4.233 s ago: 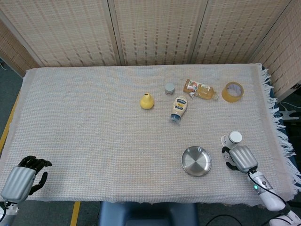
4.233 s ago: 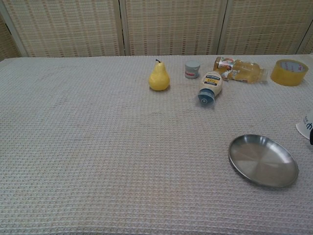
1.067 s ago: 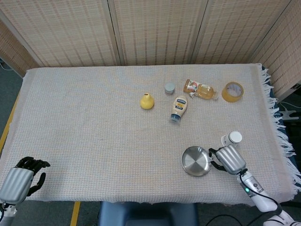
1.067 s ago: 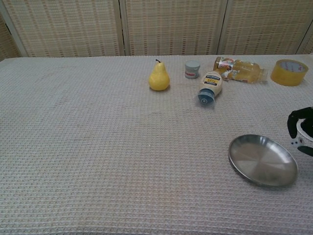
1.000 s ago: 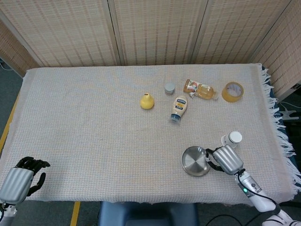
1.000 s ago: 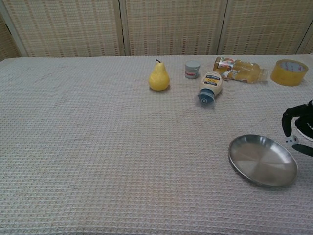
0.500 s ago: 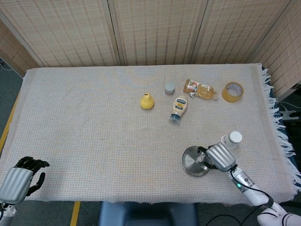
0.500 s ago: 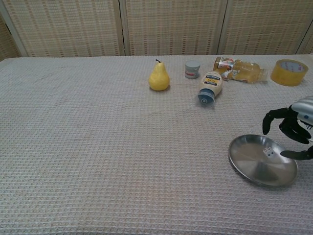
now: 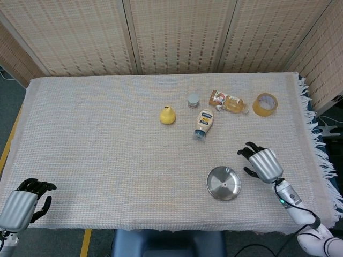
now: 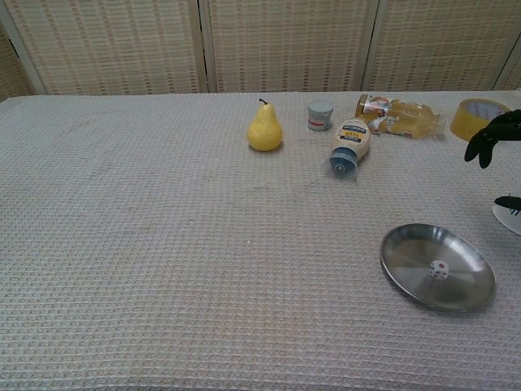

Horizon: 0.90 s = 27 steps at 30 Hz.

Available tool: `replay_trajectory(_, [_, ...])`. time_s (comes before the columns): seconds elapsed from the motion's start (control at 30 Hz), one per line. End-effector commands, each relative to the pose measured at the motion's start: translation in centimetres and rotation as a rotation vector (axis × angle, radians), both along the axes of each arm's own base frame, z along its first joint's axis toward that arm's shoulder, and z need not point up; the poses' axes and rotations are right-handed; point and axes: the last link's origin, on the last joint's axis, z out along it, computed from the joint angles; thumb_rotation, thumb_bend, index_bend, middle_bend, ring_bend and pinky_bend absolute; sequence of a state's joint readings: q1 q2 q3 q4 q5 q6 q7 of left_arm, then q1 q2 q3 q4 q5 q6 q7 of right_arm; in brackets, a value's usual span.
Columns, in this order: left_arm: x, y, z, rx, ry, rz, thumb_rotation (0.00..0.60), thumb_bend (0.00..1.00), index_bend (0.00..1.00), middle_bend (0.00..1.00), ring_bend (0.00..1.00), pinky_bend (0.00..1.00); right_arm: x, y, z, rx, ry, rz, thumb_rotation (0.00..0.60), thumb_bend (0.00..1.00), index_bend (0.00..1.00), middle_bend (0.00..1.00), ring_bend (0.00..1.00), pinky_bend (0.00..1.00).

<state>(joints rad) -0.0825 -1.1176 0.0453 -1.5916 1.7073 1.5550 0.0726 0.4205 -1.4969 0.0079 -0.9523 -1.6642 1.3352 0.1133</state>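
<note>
A small white die (image 10: 440,270) lies inside the round steel dish (image 10: 407,244), seen in the head view as the die (image 9: 225,184) in the dish (image 9: 214,182). My right hand (image 9: 262,162) hovers just right of the dish with fingers spread and nothing in them; the chest view shows its dark fingertips (image 10: 487,138) at the right edge. It covers the white bottle, of which only a sliver (image 10: 510,213) shows. My left hand (image 9: 24,203) hovers over the table's front left corner, fingers loosely curled, holding nothing.
Toward the back stand a yellow pear (image 9: 168,115), a small grey jar (image 9: 193,100), a mayonnaise bottle (image 9: 204,122) on its side, a lying juice bottle (image 9: 229,101) and a roll of tape (image 9: 265,104). The cloth's fringed edge (image 9: 316,144) runs down the right.
The right hand came over the dish, let the die drop into it, then pulled back to the right and rose with fingers open. The left hand stayed put.
</note>
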Motion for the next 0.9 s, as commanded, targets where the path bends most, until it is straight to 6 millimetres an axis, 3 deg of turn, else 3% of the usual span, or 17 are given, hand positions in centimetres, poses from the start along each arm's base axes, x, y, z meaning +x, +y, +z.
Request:
replay_trajectory(0.03, [0.0, 0.0, -0.1, -0.004, 0.001, 0.002, 0.6, 0.51, 0.4, 0.44, 0.37, 0.27, -1.3, -0.9, 0.6, -0.025, 0.011, -0.062, 0.6, 0.1, 0.3, 0.34, 0.13, 0.45])
replay_trajectory(0.47, [-0.1, 0.1, -0.1, -0.005, 0.002, 0.006, 0.6, 0.51, 0.4, 0.44, 0.37, 0.27, -4.0, -1.4, 0.3, -0.013, 0.001, -0.16, 0.6, 0.12, 0.29, 0.34, 0.14, 0.45])
replay_trajectory(0.7, [-0.1, 0.1, -0.1, -0.004, 0.001, 0.006, 0.6, 0.51, 0.4, 0.44, 0.37, 0.27, -4.7, -0.7, 0.8, -0.02, 0.009, -0.162, 0.6, 0.21, 0.29, 0.34, 0.14, 0.45])
replay_trajectory(0.9, [-0.1, 0.0, -0.2, -0.008, 0.005, 0.005, 0.6, 0.51, 0.4, 0.44, 0.37, 0.27, -4.9, -0.8, 1.0, -0.039, 0.001, -0.162, 0.6, 0.22, 0.29, 0.33, 0.14, 0.45])
